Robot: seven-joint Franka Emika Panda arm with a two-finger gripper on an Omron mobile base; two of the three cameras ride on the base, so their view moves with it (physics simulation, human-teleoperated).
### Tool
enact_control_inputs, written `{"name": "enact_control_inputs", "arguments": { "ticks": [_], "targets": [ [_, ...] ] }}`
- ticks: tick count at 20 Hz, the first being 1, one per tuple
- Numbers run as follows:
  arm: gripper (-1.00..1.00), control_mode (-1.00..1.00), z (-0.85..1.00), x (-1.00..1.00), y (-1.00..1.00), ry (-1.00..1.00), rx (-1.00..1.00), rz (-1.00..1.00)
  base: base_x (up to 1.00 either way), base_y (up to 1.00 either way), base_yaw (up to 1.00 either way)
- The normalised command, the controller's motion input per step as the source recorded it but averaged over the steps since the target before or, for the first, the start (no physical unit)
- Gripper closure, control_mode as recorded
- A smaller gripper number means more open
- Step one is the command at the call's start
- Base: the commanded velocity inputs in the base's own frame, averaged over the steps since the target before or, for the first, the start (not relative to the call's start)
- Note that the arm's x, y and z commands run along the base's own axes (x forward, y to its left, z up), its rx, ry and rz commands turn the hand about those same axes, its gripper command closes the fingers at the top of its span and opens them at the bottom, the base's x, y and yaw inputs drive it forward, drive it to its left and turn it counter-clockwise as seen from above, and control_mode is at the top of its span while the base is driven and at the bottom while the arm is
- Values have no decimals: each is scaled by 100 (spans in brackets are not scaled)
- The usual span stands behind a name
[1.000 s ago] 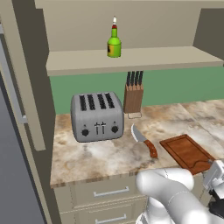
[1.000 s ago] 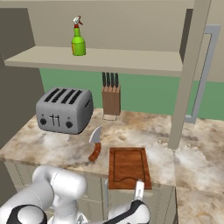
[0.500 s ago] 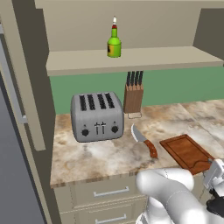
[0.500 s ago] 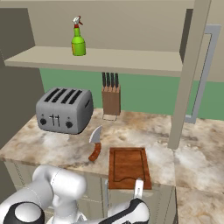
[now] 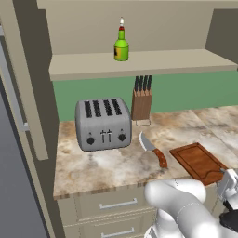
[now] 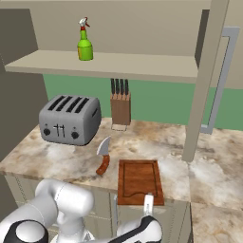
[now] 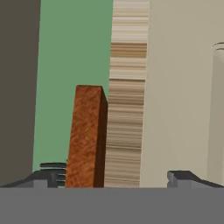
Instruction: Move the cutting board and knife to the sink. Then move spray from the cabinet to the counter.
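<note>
The reddish-brown cutting board lies flat at the front edge of the marbled counter. Left of it rests the knife, blade pointing to the back. My gripper hangs open just in front of the counter edge, at the board's near end. In the hand view the board shows edge-on between the spread fingertips, untouched. The green spray stands on the cabinet shelf. The sink is out of view.
A grey toaster and a wooden knife block stand at the back of the counter. The open cabinet door with its grey bar handle reaches down to the counter right of the board. Drawer fronts run below.
The hand has crept slightly upward at the counter's front edge. Board, knife and spray have not moved.
</note>
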Motion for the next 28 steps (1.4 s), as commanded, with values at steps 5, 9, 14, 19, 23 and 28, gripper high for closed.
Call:
{"name": "enact_control_inputs", "arguments": {
  "ticks": [5, 9, 14, 19, 23, 28],
  "targets": [
    [-100, -100, 0, 6, 5, -2, -1, 0, 0, 0, 0],
    [-100, -100, 0, 7, 6, 0, 0, 0, 0, 0, 0],
    [100, -100, 0, 2, 2, 0, 0, 0, 0, 0, 0],
    [100, -100, 1, 0, 0, 0, 0, 0, 0, 0, 0],
    [100, -100, 12, 0, 0, 0, 0, 0, 0, 0, 0],
    [100, -100, 29, -6, 0, -3, 0, 0, 0, 0, 0]
  ]
}}
